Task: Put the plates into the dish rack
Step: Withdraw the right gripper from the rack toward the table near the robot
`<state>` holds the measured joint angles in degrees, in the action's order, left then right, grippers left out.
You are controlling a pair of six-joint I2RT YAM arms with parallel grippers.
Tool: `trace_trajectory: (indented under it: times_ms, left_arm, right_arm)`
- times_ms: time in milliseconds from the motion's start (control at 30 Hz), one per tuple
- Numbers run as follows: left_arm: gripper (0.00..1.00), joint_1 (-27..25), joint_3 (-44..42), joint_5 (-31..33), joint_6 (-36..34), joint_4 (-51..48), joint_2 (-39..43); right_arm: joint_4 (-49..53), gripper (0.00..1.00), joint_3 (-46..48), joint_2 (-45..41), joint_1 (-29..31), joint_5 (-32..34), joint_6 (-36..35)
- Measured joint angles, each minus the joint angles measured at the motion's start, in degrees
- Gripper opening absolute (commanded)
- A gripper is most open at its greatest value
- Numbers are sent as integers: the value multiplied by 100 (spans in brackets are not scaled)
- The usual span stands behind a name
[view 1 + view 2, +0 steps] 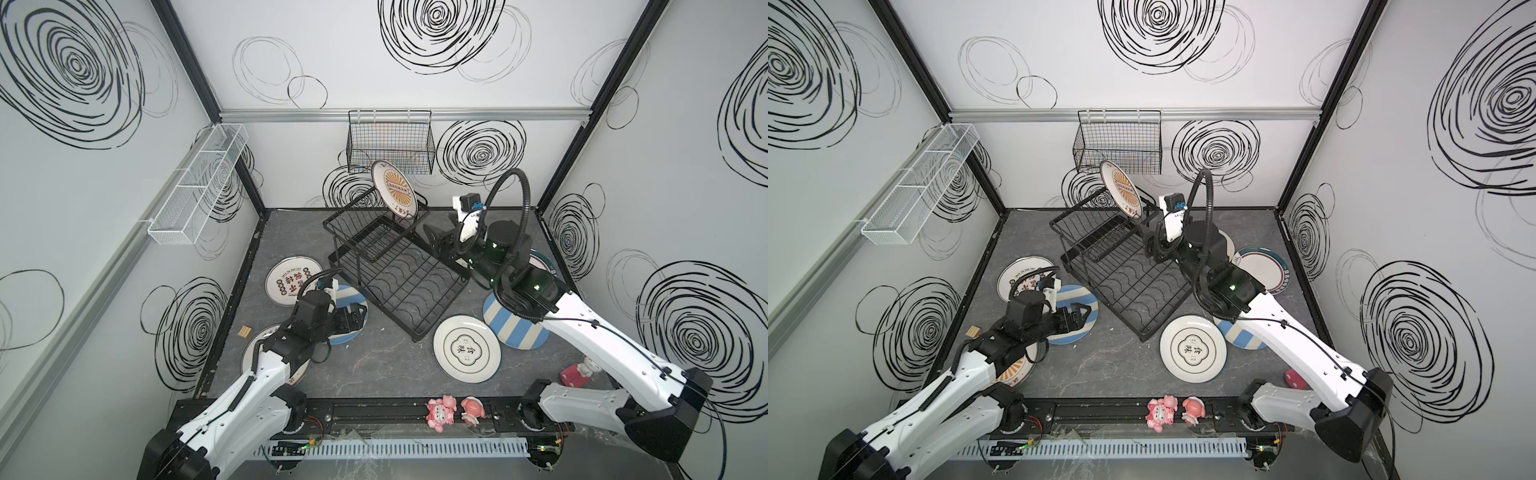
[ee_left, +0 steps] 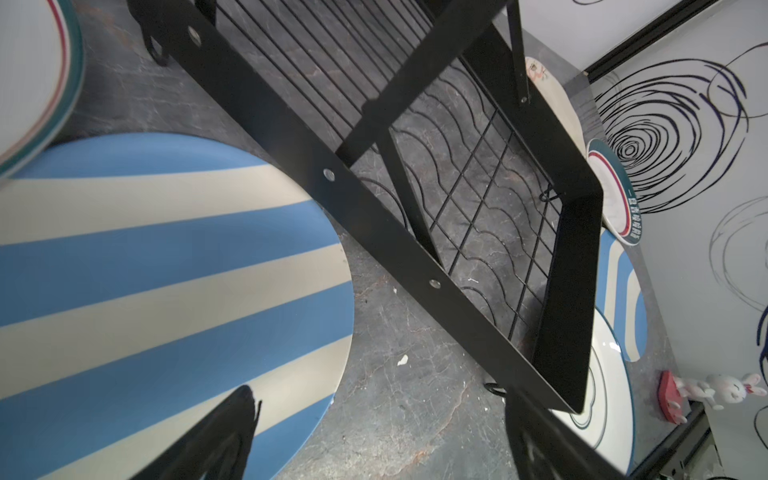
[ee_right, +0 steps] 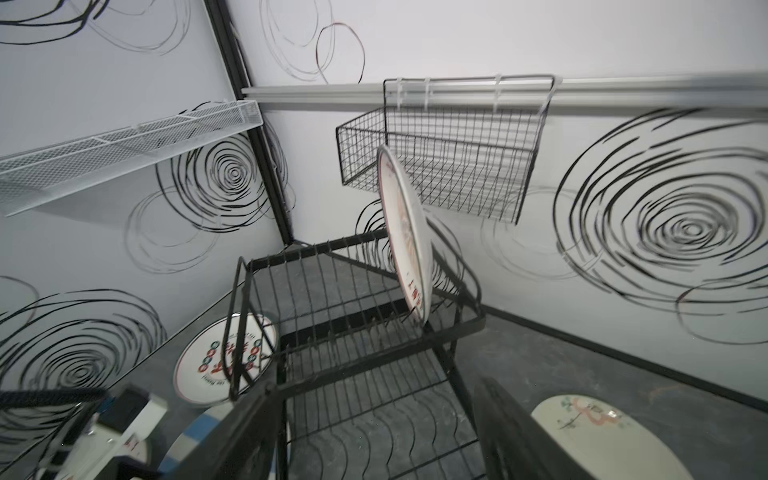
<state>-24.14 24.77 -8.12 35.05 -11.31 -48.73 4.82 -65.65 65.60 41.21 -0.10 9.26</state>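
The black dish rack (image 1: 399,274) stands at the middle of the table. An orange sunburst plate (image 1: 394,189) stands on edge in its upper basket (image 3: 407,232). My right gripper (image 1: 436,243) hangs open by the rack's right side, over the lower tray (image 3: 365,424), holding nothing. My left gripper (image 1: 355,318) is open above a blue-striped plate (image 2: 166,270) lying flat left of the rack. Other plates lie flat: a drawing-decorated one (image 1: 291,278), a black-medallion one (image 1: 466,348), a second blue-striped one (image 1: 515,332), a teal-rimmed one (image 1: 1262,270), and one under my left arm (image 1: 1013,374).
A boxy black wire basket (image 1: 390,143) hangs on the back wall and a long white mesh basket (image 1: 199,183) on the left wall. Pink figurines (image 1: 440,411) sit on the front rail, another (image 1: 577,370) at the right. A small wooden block (image 1: 244,331) lies left.
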Motion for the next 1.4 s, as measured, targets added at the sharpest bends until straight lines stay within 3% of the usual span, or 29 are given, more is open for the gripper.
trace_trajectory:
  times_ms: [200, 433, 967, 1400]
  left_arm:
    - [96, -525, -254, 278, 164, 234, -116]
    - [96, -614, -485, 422, 201, 533, -389]
    - [96, -656, -699, 295, 177, 1034, -990]
    - [96, -1191, -807, 140, 487, 1139, -870]
  right_arm:
    - [413, 77, 1421, -776, 299, -557, 564]
    - [479, 77, 2481, -1513, 415, -811, 1158]
    - [343, 78, 3086, -1637, 415, -1027, 1506]
    - [203, 79, 3145, -1650, -24, -1460, 1593]
